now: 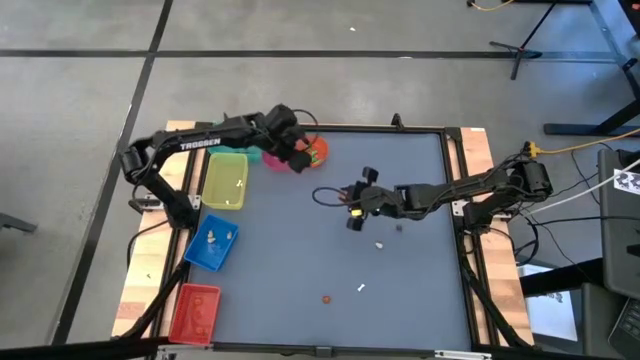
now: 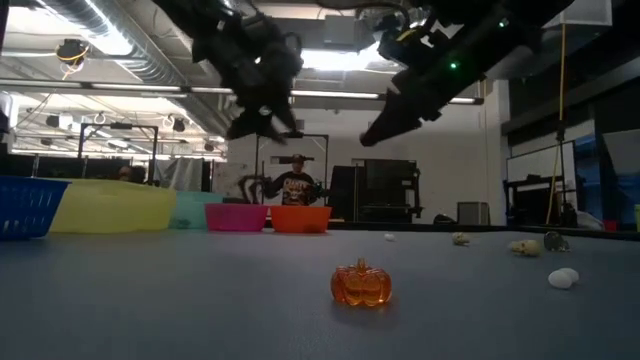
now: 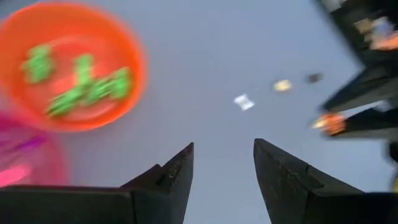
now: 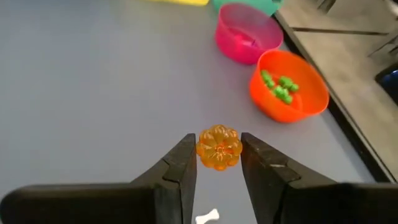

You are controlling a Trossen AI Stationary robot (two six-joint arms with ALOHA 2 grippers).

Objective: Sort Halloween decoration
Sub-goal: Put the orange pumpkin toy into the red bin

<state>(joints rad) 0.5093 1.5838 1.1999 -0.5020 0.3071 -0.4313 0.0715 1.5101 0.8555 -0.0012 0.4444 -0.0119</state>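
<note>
Orange pumpkin trinket (image 4: 219, 147) pinched in right gripper (image 4: 217, 163), mid-table, orange bowl (image 4: 289, 86) at about 1 o'clock. Grip looks shallow, might slip in transit. Left gripper (image 3: 222, 167) spread, empty.

Two orange pumpkins (image 2: 361, 284), two round bowls (image 4: 289, 86), four bins (image 1: 224, 181).
</note>
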